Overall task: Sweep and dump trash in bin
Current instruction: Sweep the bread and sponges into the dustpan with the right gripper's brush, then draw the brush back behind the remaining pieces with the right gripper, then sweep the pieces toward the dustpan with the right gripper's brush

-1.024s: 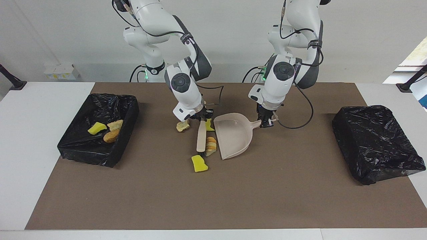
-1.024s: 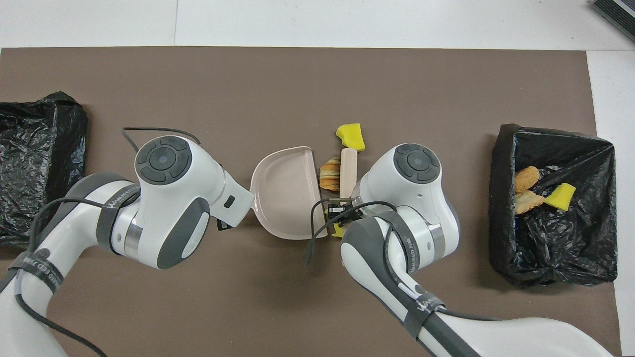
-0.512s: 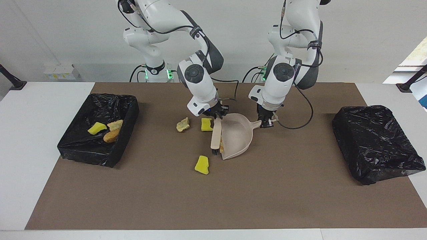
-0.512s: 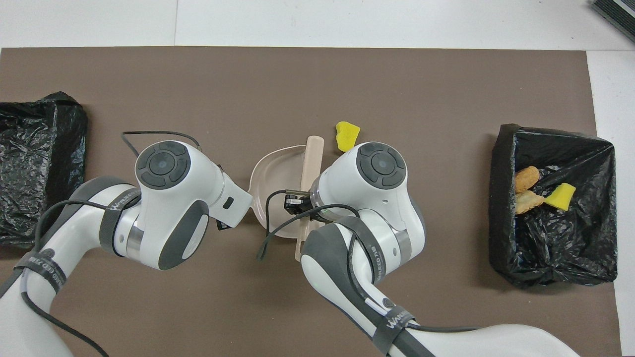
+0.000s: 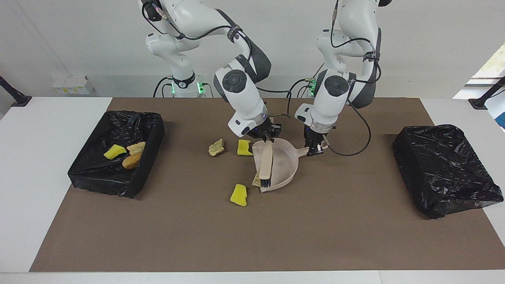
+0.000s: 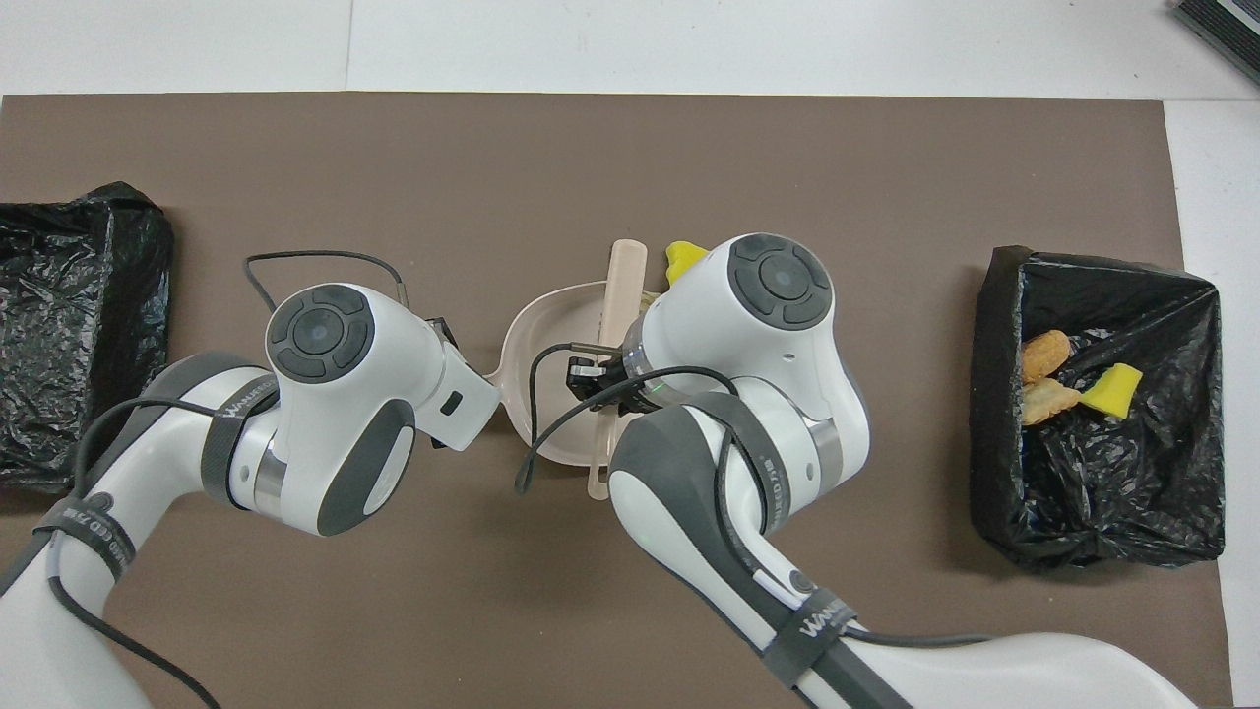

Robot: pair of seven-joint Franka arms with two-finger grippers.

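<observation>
At centre frame in the facing view, the right gripper (image 5: 270,136) is closed on the handle of a beige hand brush (image 5: 266,162), whose dark bristles sit at the lip of the beige dustpan (image 5: 285,163). Just to its right in that frame, the left gripper (image 5: 314,148) is clamped on the dustpan's handle and holds the pan tilted on the brown surface (image 5: 335,228).

By my reading, the task is about halfway. Three pieces already lie in the open black-lined bin (image 5: 85,169) at centre left: a yellow foam chunk (image 5: 115,151), a pale beige piece (image 5: 136,148) and an orange-brown bread-like lump (image 5: 131,161). One pale bread-like lump (image 5: 256,181) is at the pan's mouth under the bristles, seemingly not fully in. Still loose on the surface are a beige rock-like piece (image 5: 216,147), a yellow chunk (image 5: 244,148) beside the pan's upper edge, and another yellow chunk (image 5: 239,195) lower down. A second bin (image 5: 446,169), wrapped in black plastic, sits at centre right.
</observation>
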